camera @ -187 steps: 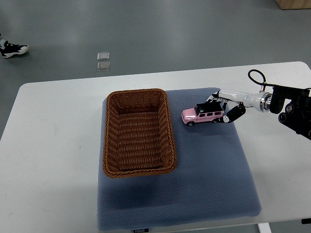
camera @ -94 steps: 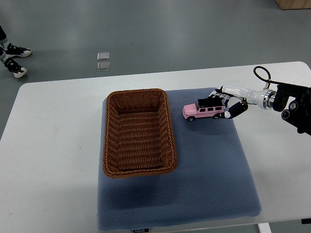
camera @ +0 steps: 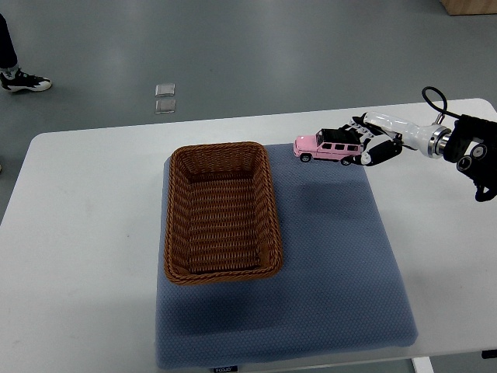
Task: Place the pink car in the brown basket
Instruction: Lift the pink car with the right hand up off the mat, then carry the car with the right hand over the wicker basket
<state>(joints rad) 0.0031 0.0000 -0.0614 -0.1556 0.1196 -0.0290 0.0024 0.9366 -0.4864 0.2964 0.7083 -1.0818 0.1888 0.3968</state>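
A pink toy car (camera: 326,146) with a black roof hangs in the air above the far right corner of the blue mat (camera: 342,256); its shadow falls on the mat below. My right hand (camera: 368,142) is shut on the car's rear end, with its arm coming in from the right edge. The brown wicker basket (camera: 220,210) stands empty on the left part of the mat, to the left of the car and nearer to me. No left arm shows in the picture.
The mat lies on a white table (camera: 85,233). A person's shoes (camera: 23,79) show on the grey floor at the far left. Two small clear squares (camera: 165,98) lie on the floor beyond the table.
My right hand has lifted the pink car off the mat and carried it up and away toward the far edge. The person's feet have shifted.
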